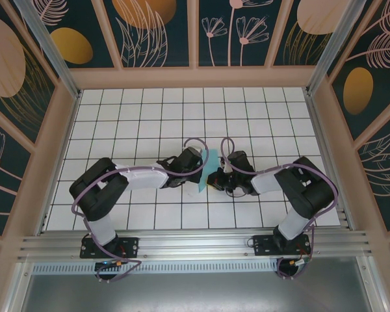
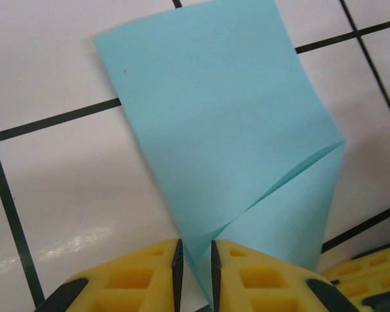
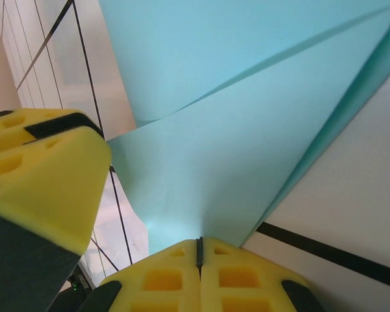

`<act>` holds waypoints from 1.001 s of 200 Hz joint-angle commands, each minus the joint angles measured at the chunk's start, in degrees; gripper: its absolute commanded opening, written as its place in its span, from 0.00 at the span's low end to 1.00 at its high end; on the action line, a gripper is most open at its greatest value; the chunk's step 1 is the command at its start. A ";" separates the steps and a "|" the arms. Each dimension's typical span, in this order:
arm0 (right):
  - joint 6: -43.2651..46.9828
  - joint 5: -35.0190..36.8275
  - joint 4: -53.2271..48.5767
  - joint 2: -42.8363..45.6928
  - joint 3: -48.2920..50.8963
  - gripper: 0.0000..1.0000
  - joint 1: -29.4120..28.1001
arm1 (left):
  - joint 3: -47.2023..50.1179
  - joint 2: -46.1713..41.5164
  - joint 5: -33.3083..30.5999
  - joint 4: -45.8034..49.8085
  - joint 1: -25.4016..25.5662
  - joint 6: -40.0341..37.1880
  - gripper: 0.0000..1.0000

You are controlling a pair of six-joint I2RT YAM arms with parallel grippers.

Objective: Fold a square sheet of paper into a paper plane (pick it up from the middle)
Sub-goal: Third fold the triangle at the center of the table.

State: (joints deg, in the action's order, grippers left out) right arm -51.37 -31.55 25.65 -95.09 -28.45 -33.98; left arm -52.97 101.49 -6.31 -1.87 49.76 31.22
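The light cyan sheet of paper (image 1: 208, 171) lies on the table between my two grippers, bent over itself with a diagonal fold line (image 2: 292, 172). In the left wrist view its lower corner (image 2: 227, 117) runs down into the narrow gap of my left gripper (image 2: 194, 260), whose pads stand slightly apart on either side of it. My right gripper (image 3: 199, 250) is shut tight on the paper's edge (image 3: 234, 149). From above, the left gripper (image 1: 196, 164) and right gripper (image 1: 218, 179) nearly meet at the sheet.
White grid-tiled table (image 1: 143, 123) with pink frame walls all round. A yellow finger of the left gripper (image 3: 45, 188) looms close at the left of the right wrist view. Part of the right gripper's yellow finger (image 2: 370, 273) sits at the left wrist view's lower right.
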 commanded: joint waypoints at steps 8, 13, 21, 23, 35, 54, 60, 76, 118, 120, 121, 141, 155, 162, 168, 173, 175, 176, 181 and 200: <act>1.86 2.99 -4.07 -2.28 -0.64 0.06 -0.54 | -1.74 -5.49 1.40 0.51 -0.10 1.75 0.23; 1.83 3.05 -4.11 -2.28 -0.69 0.06 -0.51 | -1.68 -5.85 1.41 0.39 -0.10 1.97 0.22; 1.88 3.06 -4.20 -2.35 -0.80 0.06 -0.51 | -1.78 -6.12 1.45 0.51 -0.13 2.24 0.21; 1.89 3.03 -4.20 -2.35 -0.77 0.06 -0.55 | -1.89 -6.13 1.53 0.58 -0.11 2.26 0.20; 1.74 3.05 -4.20 -2.46 -0.98 0.06 -0.50 | -1.88 -5.90 3.11 -0.02 -0.15 2.07 0.17; 1.80 3.12 -4.37 -2.43 -1.26 0.06 -0.51 | -1.86 -4.48 5.70 -0.65 -0.11 2.27 0.10; 1.74 3.23 -4.54 -2.41 -1.26 0.06 -0.51 | -1.96 -3.84 6.23 -0.85 -0.10 2.33 0.08; 1.86 3.42 -4.73 -2.23 -1.35 0.06 -0.51 | -2.31 -1.10 6.91 -0.77 -0.24 2.61 0.06; 1.88 3.41 -4.88 -1.68 -1.25 0.06 -0.48 | -2.40 3.41 6.27 -0.99 -0.60 3.31 0.02; 1.91 3.42 -4.92 -1.66 -1.26 0.06 -0.48 | -2.33 3.48 6.19 -1.02 -0.62 3.36 0.02; 1.90 3.42 -4.96 -1.62 -1.26 0.06 -0.52 | -2.32 3.55 6.16 -1.07 -0.62 3.38 0.02; 1.89 3.38 -5.04 -1.21 -1.26 0.06 -0.56 | -1.70 4.58 5.56 -1.22 -1.20 3.42 0.01; 2.02 3.69 -5.56 -0.96 -1.35 0.06 -0.54 | -1.07 4.68 4.88 -1.33 -1.31 2.84 0.01; 2.13 3.72 -5.76 -0.78 -1.44 0.06 -0.50 | -0.54 4.51 5.00 -1.78 -1.32 2.58 0.01; 2.16 3.78 -5.87 -0.74 -1.44 0.06 -0.53 | -0.23 4.50 5.35 -2.28 -1.40 2.38 0.02; 2.15 3.69 -5.87 -0.63 -1.41 0.06 -0.51 | -0.07 4.56 5.57 -2.58 -1.33 2.20 0.02; 2.15 3.69 -5.83 -0.58 -1.38 0.06 -0.53 | 0.05 4.61 5.68 -2.67 -1.37 2.18 0.02; 2.15 3.65 -5.85 -0.56 -1.41 0.06 -0.50 | 0.10 4.64 5.73 -2.73 -1.40 2.14 0.02; 2.17 3.54 -5.79 -0.46 -1.42 0.06 -0.52 | 0.28 4.88 5.91 -2.95 -1.41 2.04 0.02; 1.93 2.87 -5.31 0.94 -1.52 0.07 -0.64 | 0.49 5.82 6.03 -3.10 -1.37 1.97 0.01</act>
State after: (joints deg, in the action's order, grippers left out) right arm -50.94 -31.46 23.31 -95.02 -29.54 -34.02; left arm -53.76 105.71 -0.40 -4.16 48.84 33.74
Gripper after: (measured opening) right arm 0.068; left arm 0.070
